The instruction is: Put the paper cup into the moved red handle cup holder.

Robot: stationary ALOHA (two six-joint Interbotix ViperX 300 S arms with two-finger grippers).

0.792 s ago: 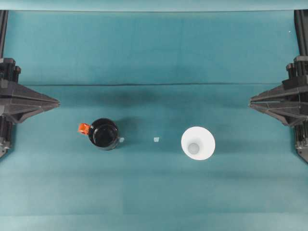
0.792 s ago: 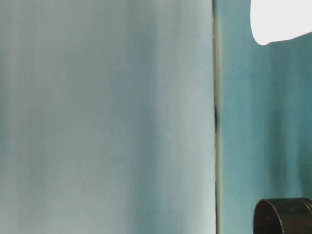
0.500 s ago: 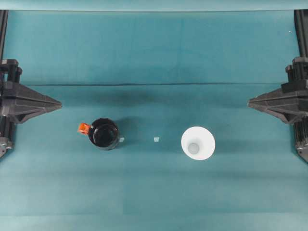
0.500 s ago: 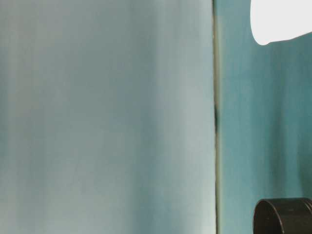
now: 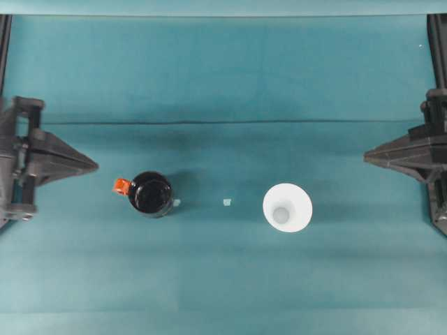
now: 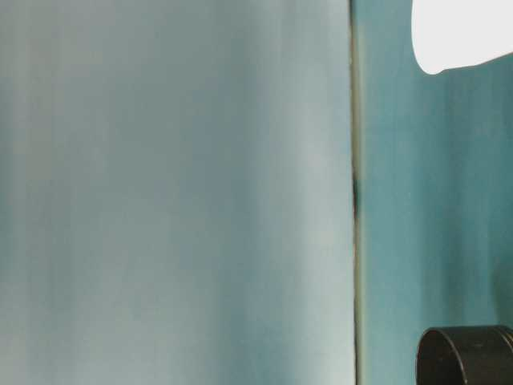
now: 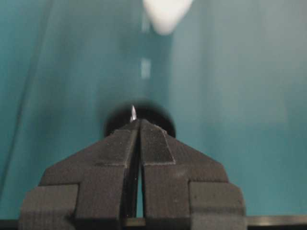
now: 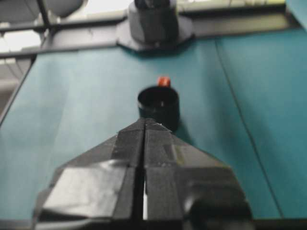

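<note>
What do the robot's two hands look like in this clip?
Both are matte black and wedge-shaped. The left hand has two flat fingers faced with dull foam-like padding. The right hand is wrapped in glossier black tape. No markings or cables show.

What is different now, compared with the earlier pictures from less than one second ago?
In the overhead view the left tool has advanced from the left edge toward the middle of the table, closer to the red handle cup holder. It remains shut and holds nothing. The right tool is almost where it was, also shut. The holder and the paper cup have not moved; nothing was grasped or released.
</note>
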